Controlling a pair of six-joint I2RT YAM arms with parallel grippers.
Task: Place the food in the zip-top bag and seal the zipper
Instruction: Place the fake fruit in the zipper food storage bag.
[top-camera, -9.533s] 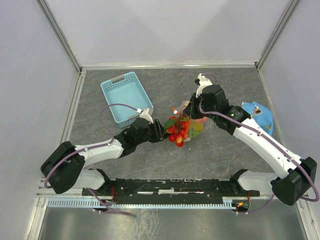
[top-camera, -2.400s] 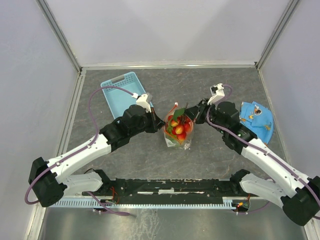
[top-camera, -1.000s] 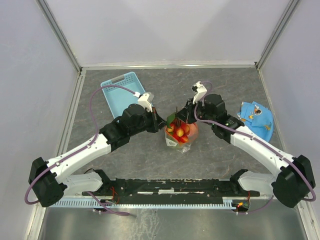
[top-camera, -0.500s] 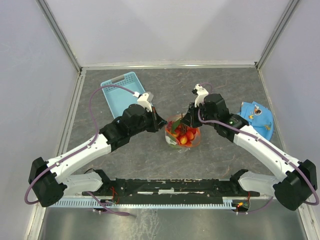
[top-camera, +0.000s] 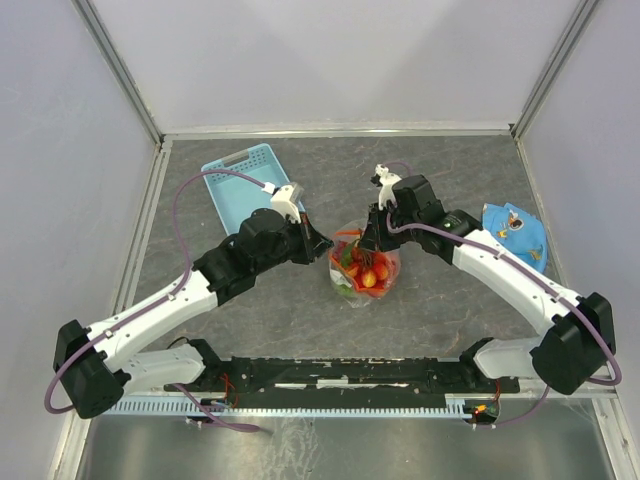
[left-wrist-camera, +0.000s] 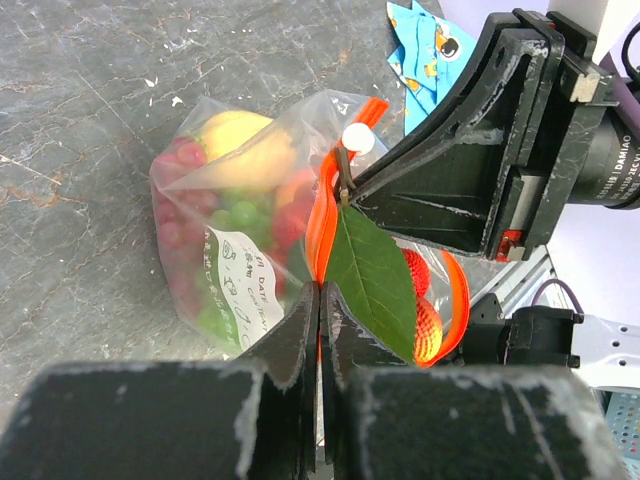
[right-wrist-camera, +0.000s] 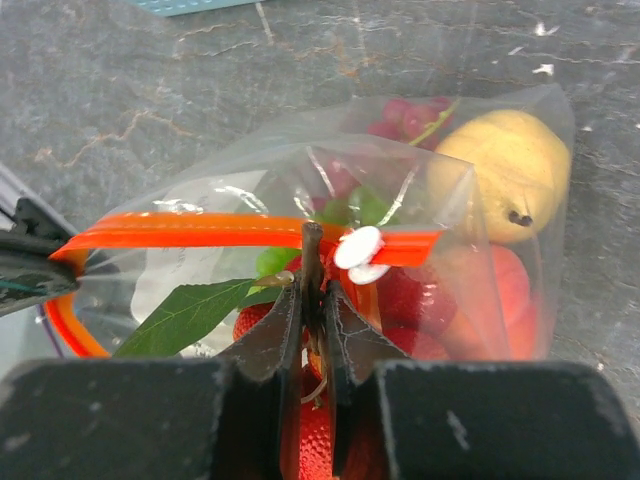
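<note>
The zip-top bag (top-camera: 362, 272) stands mid-table with the food inside. The right wrist view shows a yellow fruit (right-wrist-camera: 505, 172), red strawberries (right-wrist-camera: 405, 300) and a green leaf (right-wrist-camera: 185, 315). The left wrist view shows a yellow lemon (left-wrist-camera: 238, 140) and green grapes (left-wrist-camera: 240, 215). The red-orange zipper (right-wrist-camera: 200, 230) curves open along the mouth. My left gripper (top-camera: 322, 240) is shut on the zipper's left end (left-wrist-camera: 318, 235). My right gripper (top-camera: 372, 240) is shut on a brown stem (right-wrist-camera: 312, 255), beside the white slider (right-wrist-camera: 358, 247).
A light blue basket (top-camera: 245, 190) lies at the back left, behind my left arm. A blue cloth-like object (top-camera: 515, 232) lies at the right, also showing in the left wrist view (left-wrist-camera: 425, 50). Grey walls close in the table on three sides.
My right gripper has shifted a little left along the bag's mouth, and has come down. The bag's mouth is about as wide as before. My left gripper keeps its hold in place.
</note>
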